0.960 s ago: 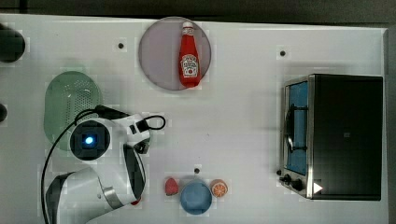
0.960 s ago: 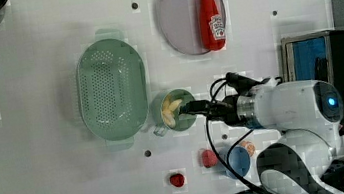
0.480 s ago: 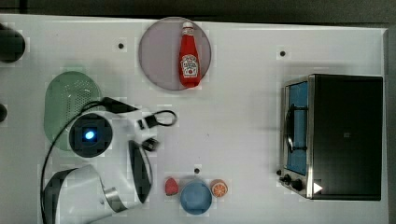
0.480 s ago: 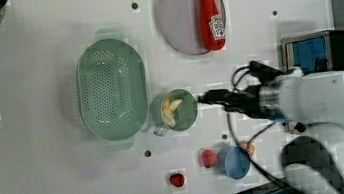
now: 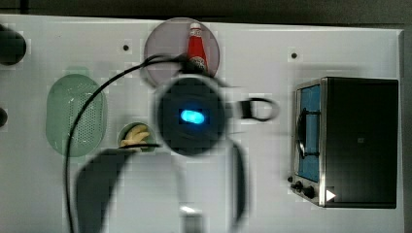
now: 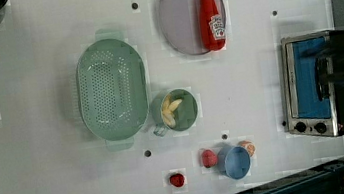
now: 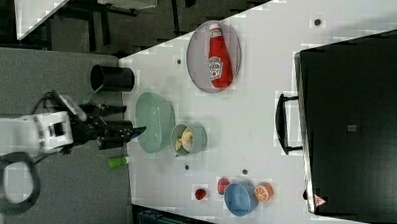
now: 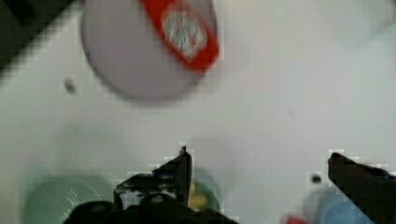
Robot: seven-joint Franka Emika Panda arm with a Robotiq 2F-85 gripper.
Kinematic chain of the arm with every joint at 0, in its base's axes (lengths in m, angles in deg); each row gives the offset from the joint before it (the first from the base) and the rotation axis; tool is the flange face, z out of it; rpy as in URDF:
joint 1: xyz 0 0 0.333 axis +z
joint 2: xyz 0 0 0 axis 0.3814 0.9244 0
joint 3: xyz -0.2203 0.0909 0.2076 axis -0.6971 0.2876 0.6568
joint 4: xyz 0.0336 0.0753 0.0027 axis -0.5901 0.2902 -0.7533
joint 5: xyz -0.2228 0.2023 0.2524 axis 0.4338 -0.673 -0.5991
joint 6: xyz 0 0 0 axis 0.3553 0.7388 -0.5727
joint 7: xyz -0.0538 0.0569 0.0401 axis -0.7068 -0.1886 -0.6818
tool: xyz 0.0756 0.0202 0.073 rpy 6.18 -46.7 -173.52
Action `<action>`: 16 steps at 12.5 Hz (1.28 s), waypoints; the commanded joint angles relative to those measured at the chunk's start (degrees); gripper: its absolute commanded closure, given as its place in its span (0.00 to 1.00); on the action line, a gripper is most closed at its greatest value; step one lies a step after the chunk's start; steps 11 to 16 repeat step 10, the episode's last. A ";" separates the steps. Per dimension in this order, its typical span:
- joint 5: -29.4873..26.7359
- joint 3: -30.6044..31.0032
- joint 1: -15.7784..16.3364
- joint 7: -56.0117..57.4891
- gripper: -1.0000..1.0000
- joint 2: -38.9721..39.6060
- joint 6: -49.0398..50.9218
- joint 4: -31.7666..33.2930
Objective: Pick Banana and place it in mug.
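In the top view, you are looking at the small pale yellow toy banana [image 5: 135,136] lying inside the small round dull-green mug [image 5: 127,131]. The mug is sitting just beside the big oval pale-green basket with holes [image 5: 76,114], on the top view's right of it. The blurry robot arm [image 5: 189,116] is covering the middle of the white table [image 5: 252,43].

In the left view, you are seeing the banana [image 6: 171,110] resting in the mug [image 6: 175,110], with the basket [image 6: 112,96] touching the mug on the left view's left. The red ketchup bottle [image 6: 212,17] is lying on the round grey plate [image 6: 181,22]. The round blue cup [image 6: 237,161] is sitting well apart from the mug.

In the right view, you are seeing the black claw [image 7: 136,131] hanging to the left of the basket [image 7: 155,122], near the mug [image 7: 189,139] with the banana [image 7: 185,138] in it.

In the wrist view, you are seeing the claw [image 8: 259,161] with its two fingers [image 8: 184,163] spread wide apart, holding nothing
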 commanded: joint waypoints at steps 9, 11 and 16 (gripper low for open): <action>3.26 -5.79 -0.72 -1.25 0.00 -1.43 16.26 -4.92; 3.26 -5.78 -0.72 -1.25 0.00 -1.24 16.26 -4.91; 3.26 -5.78 -0.72 -1.25 0.00 -1.24 16.26 -4.91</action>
